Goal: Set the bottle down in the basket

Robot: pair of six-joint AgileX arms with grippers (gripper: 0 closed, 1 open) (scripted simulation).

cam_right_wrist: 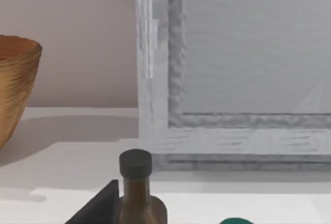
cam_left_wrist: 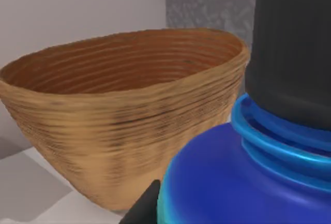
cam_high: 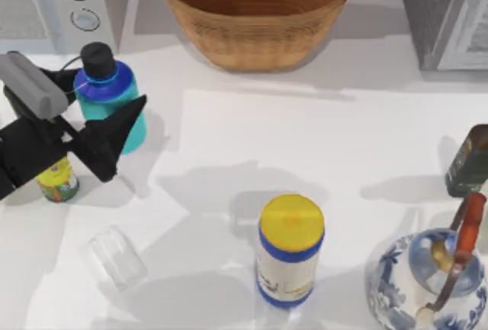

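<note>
The teal bottle point(cam_high: 107, 97), with a blue shoulder band and black cap, stands upright at the table's left, between the black fingers of my left gripper point(cam_high: 91, 109), which is shut on it. One finger point(cam_high: 114, 133) lies across its front and the other sits behind its shoulder. The left wrist view has the bottle's point(cam_left_wrist: 243, 182) blue shoulder and cap right up close, with a dark fingertip point(cam_left_wrist: 145, 208) beside it. The wicker basket point(cam_high: 252, 44) sits at the back centre, up and to the right of the bottle; its ribbed wall point(cam_left_wrist: 119, 131) and rim point(cam_right_wrist: 15, 79) also show. My right gripper point(cam_right_wrist: 98, 208) is parked.
A yellow-lidded white canister point(cam_high: 290, 250) stands front centre. A blue-and-white teapot point(cam_high: 431, 280) and a dark olive-oil bottle point(cam_high: 467, 161) are at the right. A small can point(cam_high: 57, 179) and a clear glass point(cam_high: 114, 257) lie front left. Grey appliances point(cam_high: 53, 2) point(cam_high: 446, 10) flank the basket.
</note>
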